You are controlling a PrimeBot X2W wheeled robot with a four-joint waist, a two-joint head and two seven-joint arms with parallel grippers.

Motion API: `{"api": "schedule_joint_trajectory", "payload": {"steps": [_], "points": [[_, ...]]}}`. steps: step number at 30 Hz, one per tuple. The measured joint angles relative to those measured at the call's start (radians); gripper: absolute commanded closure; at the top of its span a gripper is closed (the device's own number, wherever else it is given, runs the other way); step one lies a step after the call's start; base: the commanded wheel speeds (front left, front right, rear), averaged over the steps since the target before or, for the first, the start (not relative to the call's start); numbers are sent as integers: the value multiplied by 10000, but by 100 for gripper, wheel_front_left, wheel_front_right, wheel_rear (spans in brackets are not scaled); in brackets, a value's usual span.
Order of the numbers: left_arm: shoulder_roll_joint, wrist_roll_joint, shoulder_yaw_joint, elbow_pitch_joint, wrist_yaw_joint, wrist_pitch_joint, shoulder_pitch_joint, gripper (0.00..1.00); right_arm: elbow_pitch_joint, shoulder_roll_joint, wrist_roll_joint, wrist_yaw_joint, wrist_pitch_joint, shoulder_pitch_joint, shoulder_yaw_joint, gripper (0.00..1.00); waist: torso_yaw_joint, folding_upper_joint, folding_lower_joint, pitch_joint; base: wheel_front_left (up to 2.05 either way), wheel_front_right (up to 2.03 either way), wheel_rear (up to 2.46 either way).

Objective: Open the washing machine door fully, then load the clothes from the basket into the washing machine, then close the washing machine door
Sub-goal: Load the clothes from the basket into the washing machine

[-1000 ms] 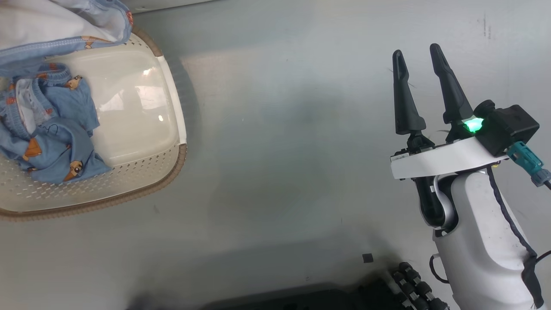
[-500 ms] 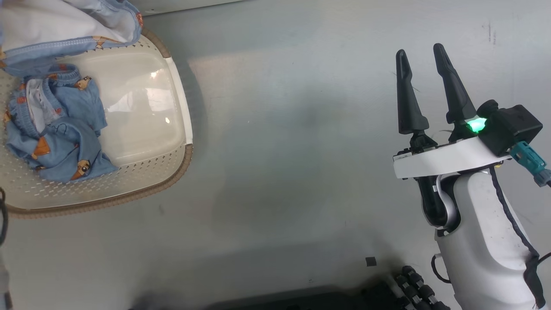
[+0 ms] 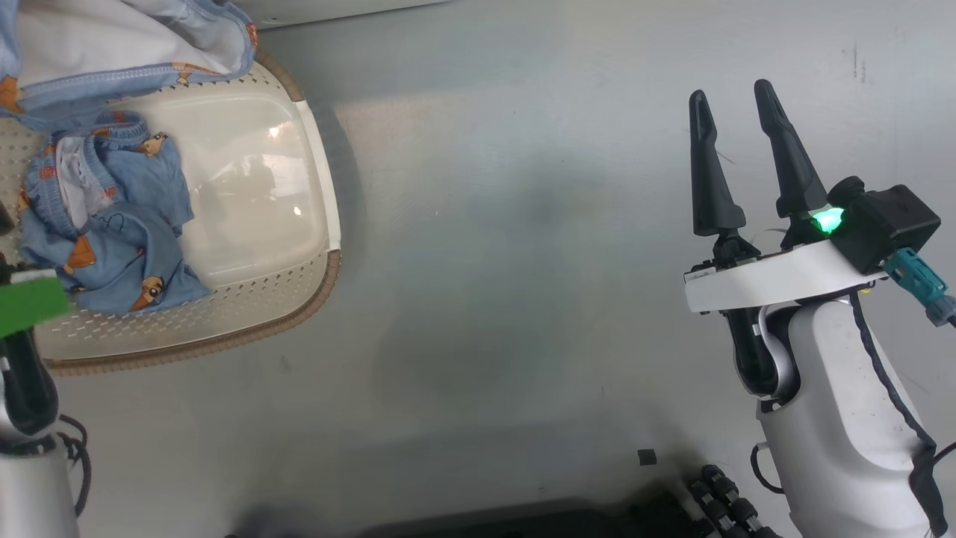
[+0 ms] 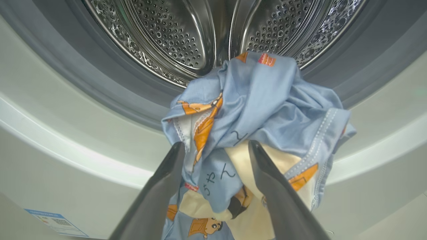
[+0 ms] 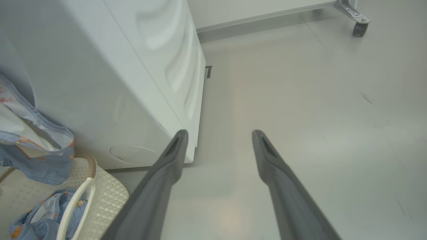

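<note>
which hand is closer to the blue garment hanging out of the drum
Left. The left hand has its open fingers either side of the blue garment draped over the lip of the drum. The right hand hangs over bare floor, well off to the side.

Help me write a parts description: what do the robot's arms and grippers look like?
The right gripper and left gripper each have two long, dark, tapering fingers. The right wrist carries a white band, a black camera block, a green light and a teal connector; a black cable runs down the pale forearm. The left arm shows a green patch.
</note>
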Motion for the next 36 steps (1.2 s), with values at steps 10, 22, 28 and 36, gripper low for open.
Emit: {"api": "schedule_joint_trajectory", "payload": {"steps": [10,22,28,36], "points": [[-652,198,29,8,-84,0,1051,0,23,-2,-27,67,0,34,4,0,18,0,0,-20,0,0,0],[-880,531,-267,451,-117,2,1932,0,67,-2,-27,73,0,105,21,0,-25,0,0,-44,0,0,0],[-901,566,-422,786,-123,2,2119,0,96,-2,-27,75,0,105,23,0,-35,0,0,-70,0,0,0],[-926,619,-460,1252,-127,4,2395,0,109,-2,-27,77,0,107,40,0,-36,0,0,-99,0,0,0]]}}
